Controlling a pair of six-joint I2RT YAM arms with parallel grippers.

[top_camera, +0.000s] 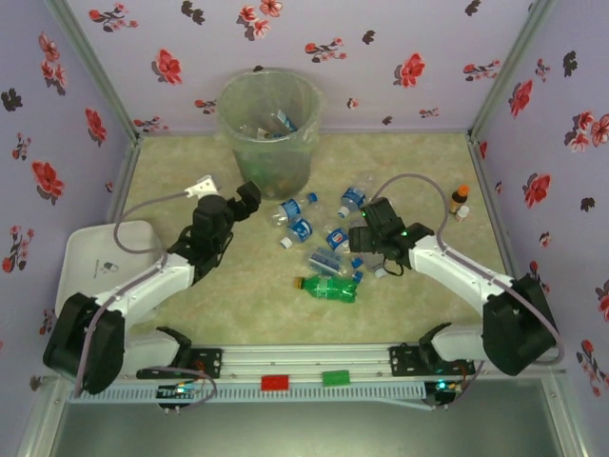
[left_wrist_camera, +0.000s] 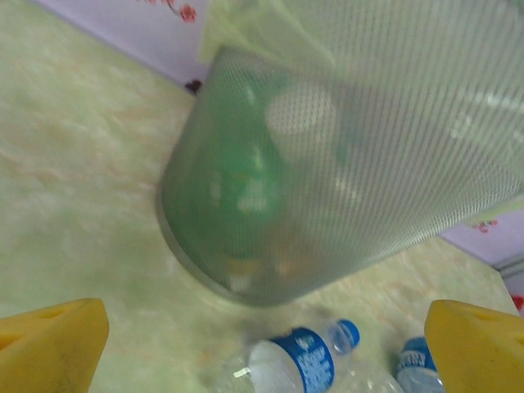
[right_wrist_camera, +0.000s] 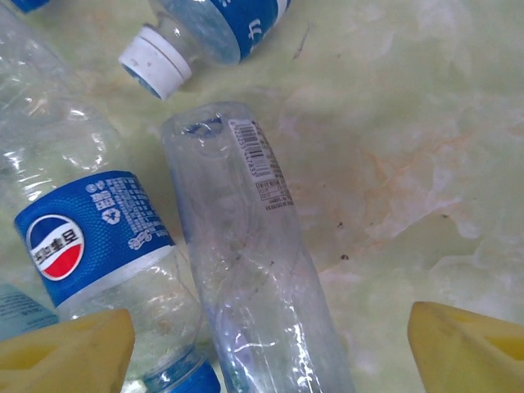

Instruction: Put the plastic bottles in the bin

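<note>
The bin (top_camera: 269,129) stands at the back of the table with bottles inside it. Several plastic bottles lie in front of it: blue-labelled ones (top_camera: 293,208) (top_camera: 335,236) and a green one (top_camera: 328,286). My left gripper (top_camera: 249,198) is open just before the bin (left_wrist_camera: 344,164), above a blue-capped bottle (left_wrist_camera: 299,364). My right gripper (right_wrist_camera: 270,352) is open low over the pile. A clear crushed bottle (right_wrist_camera: 254,270) lies between its yellow fingers (right_wrist_camera: 65,352) without touching them. A Pepsi-labelled bottle (right_wrist_camera: 98,246) lies beside the left finger, and a white-capped bottle (right_wrist_camera: 205,33) lies farther off.
A tiny brown bottle with an orange cap (top_camera: 459,198) stands at the right near the wall. A white tray (top_camera: 105,252) sits at the left edge. Flowered walls close in the table on three sides.
</note>
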